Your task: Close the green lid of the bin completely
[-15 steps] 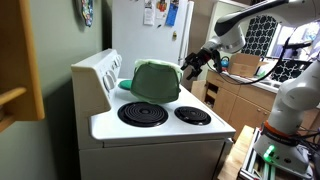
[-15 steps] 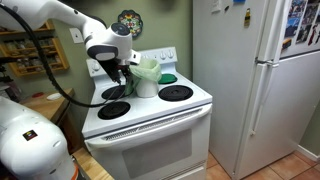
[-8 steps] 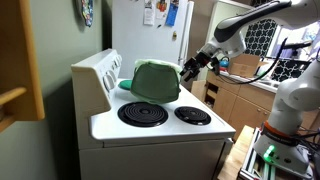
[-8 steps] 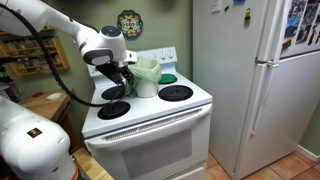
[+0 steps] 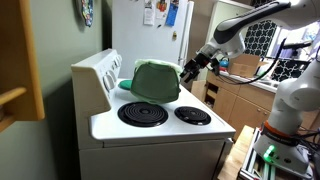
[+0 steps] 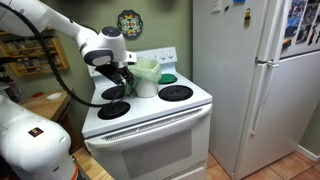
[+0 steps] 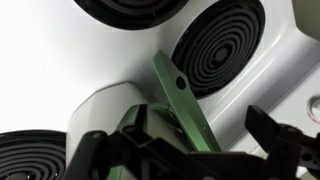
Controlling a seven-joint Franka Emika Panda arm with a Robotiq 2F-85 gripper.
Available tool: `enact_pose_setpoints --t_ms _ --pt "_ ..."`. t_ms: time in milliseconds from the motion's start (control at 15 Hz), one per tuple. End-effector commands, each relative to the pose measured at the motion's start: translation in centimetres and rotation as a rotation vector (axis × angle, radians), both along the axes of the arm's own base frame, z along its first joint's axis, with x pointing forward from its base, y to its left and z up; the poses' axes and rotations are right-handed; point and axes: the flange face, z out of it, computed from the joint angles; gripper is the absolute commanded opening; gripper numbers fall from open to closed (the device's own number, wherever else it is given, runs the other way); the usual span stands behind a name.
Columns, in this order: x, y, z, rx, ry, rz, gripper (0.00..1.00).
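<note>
The bin (image 6: 147, 86) stands on the white stove at a back burner. Its green lid (image 5: 155, 80) stands raised and tilted, hiding the bin in that exterior view. A pale green liner bag also shows above the bin (image 6: 150, 67). My gripper (image 5: 190, 68) is beside the lid's edge at its height, and shows in the opposite exterior view too (image 6: 122, 75). In the wrist view the lid (image 7: 185, 105) runs edge-on as a diagonal green strip between my open fingers (image 7: 190, 150), with the pale bin (image 7: 100, 110) beside it. I cannot tell whether a finger touches the lid.
Black coil burners (image 5: 143, 114) (image 5: 192, 115) lie on the stove top in front. A flat teal disc (image 6: 169, 77) lies on the back burner beside the bin. The stove's back panel (image 5: 100, 75) rises behind. A white fridge (image 6: 255, 80) stands next to the stove.
The arm and gripper shifted slightly beside the lid between one second and half a second ago, and have held still since. The lid has not visibly moved.
</note>
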Motion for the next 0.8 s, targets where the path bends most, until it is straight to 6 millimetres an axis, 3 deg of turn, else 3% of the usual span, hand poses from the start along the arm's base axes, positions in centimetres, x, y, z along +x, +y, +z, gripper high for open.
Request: enact_pose_setpoints --t_ms 0,200,733 --pt "-0.1 1.2 -0.2 -0.019 0.005 0.045 1.00" --pt "-0.2 2.3 -0.5 -0.048 -0.017 0.072 1.00" --pt "0.9 2.5 -1.3 -0.120 -0.120 0.072 1.00"
